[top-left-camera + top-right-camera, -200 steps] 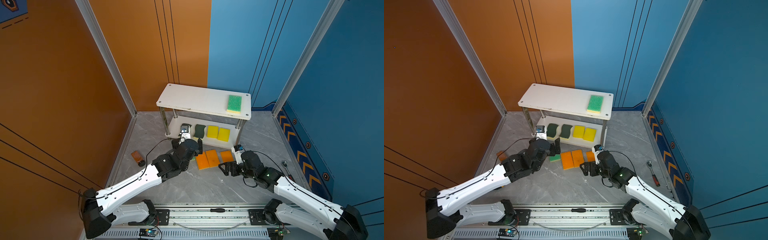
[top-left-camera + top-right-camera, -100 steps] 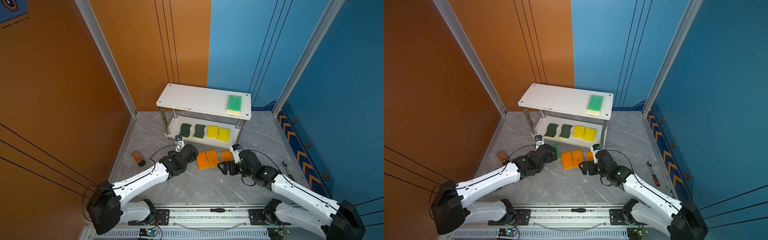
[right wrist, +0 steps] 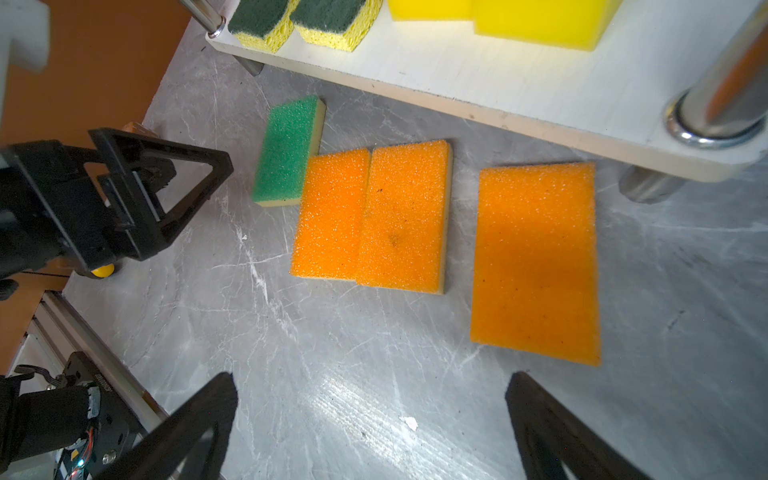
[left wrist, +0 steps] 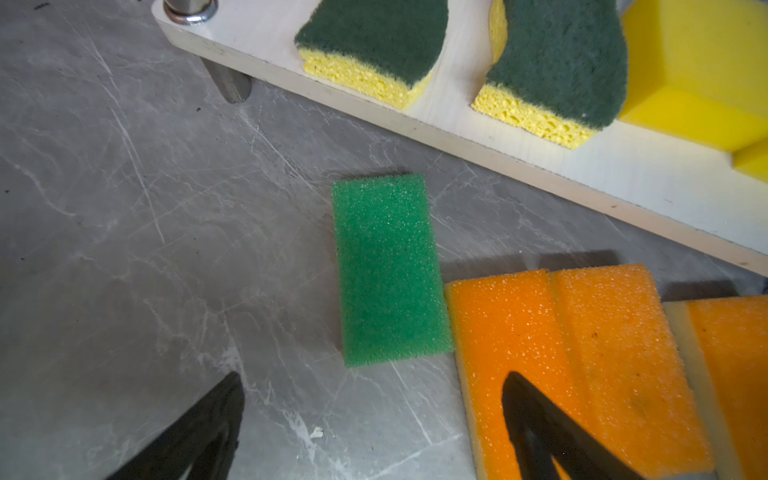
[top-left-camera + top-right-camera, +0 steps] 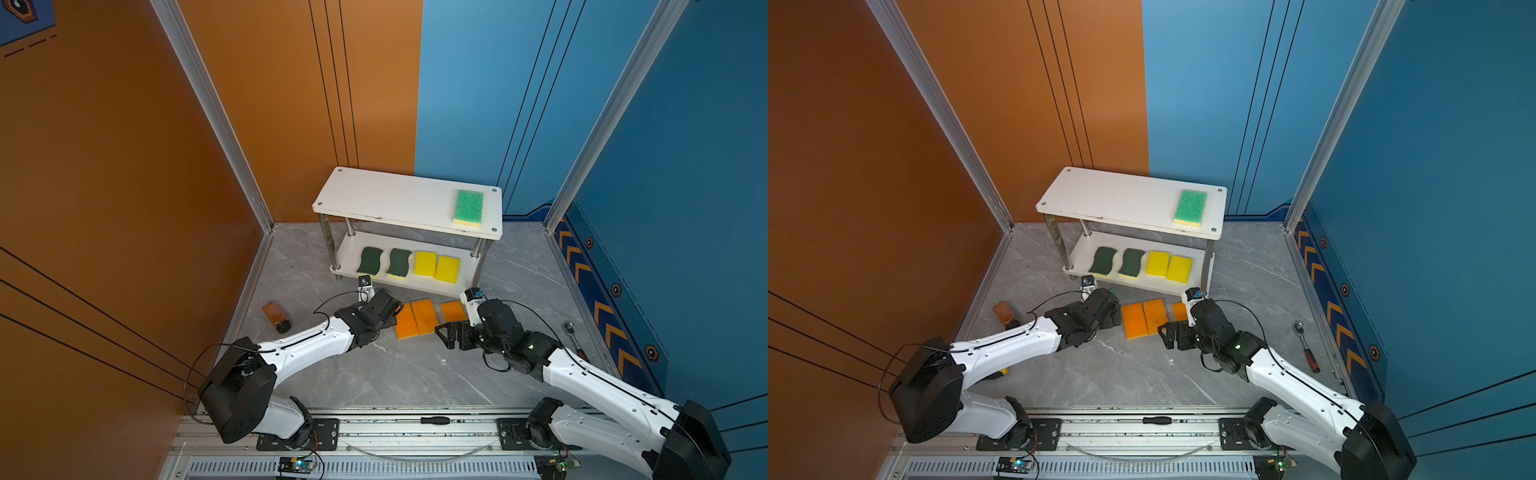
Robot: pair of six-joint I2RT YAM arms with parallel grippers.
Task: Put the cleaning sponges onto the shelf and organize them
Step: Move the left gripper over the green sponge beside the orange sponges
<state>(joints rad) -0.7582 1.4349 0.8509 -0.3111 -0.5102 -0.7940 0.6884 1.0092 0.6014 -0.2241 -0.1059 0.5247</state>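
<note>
The shelf (image 5: 395,197) stands at the back. One light-green sponge (image 5: 468,208) lies on its top board. Two dark-green sponges (image 5: 369,261) (image 5: 400,263) and two yellow sponges (image 5: 425,263) (image 5: 448,269) line the lower board. On the floor in front, another light-green sponge (image 4: 388,270) touches a pair of orange sponges (image 3: 330,214) (image 3: 405,216). A third orange sponge (image 3: 536,257) lies apart. My left gripper (image 4: 374,376) is open just short of the floor's green sponge, one finger over the orange pair. My right gripper (image 3: 372,378) is open over bare floor near the lone orange sponge.
A brown bottle (image 5: 275,316) lies on the floor at the left wall. A ratchet wrench (image 5: 1306,347) lies at the right wall. A screwdriver (image 5: 434,420) rests on the front rail. Orange and blue walls close in the floor on three sides.
My left arm has drawn back from the shelf's lower board and sunk toward the floor, uncovering the left dark-green sponge. The right arm has barely shifted.
</note>
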